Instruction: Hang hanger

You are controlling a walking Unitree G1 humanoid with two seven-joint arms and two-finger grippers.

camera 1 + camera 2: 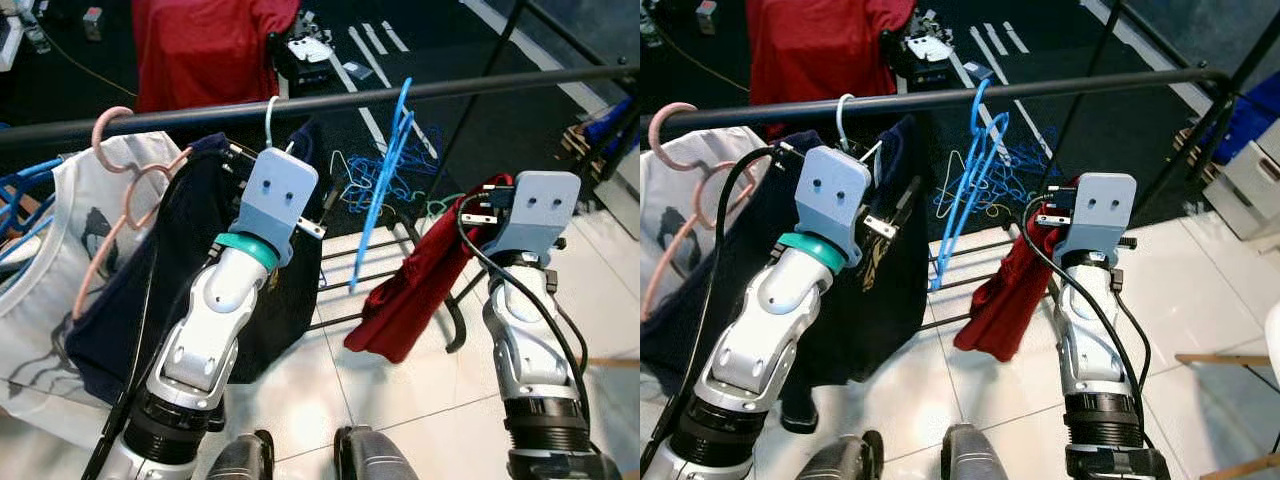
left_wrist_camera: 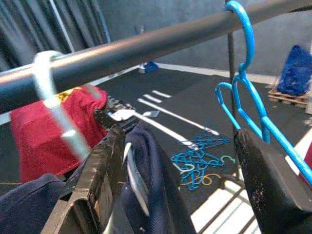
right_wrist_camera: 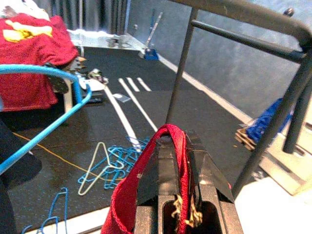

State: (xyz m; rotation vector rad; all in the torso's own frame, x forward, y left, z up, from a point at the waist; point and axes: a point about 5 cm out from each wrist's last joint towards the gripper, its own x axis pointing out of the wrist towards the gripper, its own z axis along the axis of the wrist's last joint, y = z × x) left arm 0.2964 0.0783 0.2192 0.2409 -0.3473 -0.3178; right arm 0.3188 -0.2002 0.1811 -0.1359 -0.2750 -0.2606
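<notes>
Hanging the white hanger [image 1: 271,122] on the rail [image 1: 420,88], we should let our spread left gripper [image 2: 185,161] retreat gently; right gripper [image 3: 178,170] clamps the red garment [image 1: 415,285].

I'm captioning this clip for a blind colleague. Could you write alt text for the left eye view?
Two silver robot arms reach up toward a dark clothes rail; the left gripper is at a white hanger carrying a navy garment on the rail, and the right gripper holds a red garment. A blue hanger hangs between them, with a pink hanger and white shirt further left.
</notes>
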